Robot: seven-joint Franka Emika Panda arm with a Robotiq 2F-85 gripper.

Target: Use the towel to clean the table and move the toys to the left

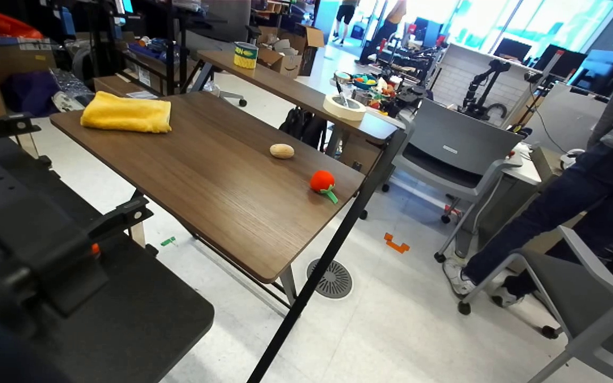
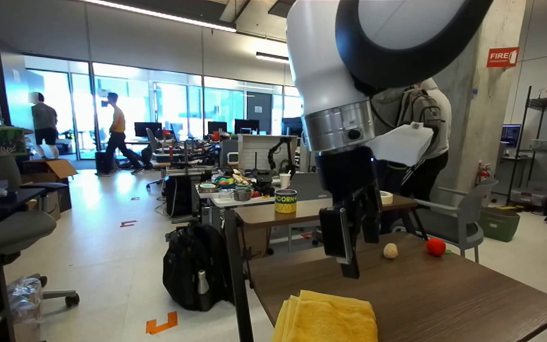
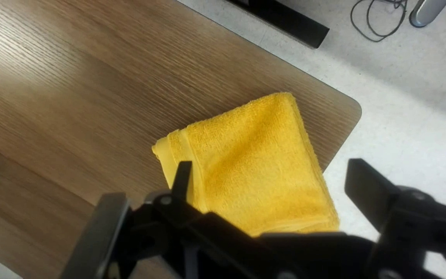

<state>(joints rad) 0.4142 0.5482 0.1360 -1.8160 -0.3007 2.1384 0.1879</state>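
Note:
The folded yellow towel point(image 1: 125, 113) lies on the brown table point(image 1: 205, 175) near one corner. It also shows in an exterior view point(image 2: 328, 318) and in the wrist view point(image 3: 254, 166). A beige, potato-like toy point(image 1: 281, 151) and a red tomato-like toy point(image 1: 322, 182) with a green stem lie on the table away from the towel. Both toys show again in an exterior view, the beige one point(image 2: 390, 251) and the red one point(image 2: 436, 246). My gripper point(image 3: 271, 166) is open and empty, above the towel and apart from it. It also hangs over the table in an exterior view point(image 2: 360, 254).
A raised shelf along the table's long side holds a corn can point(image 1: 245, 55) and a roll of tape point(image 1: 344, 108). A grey chair point(image 1: 455, 154) stands beyond it. A black bench top point(image 1: 141, 319) is beside the table. A backpack point(image 2: 193, 266) is on the floor.

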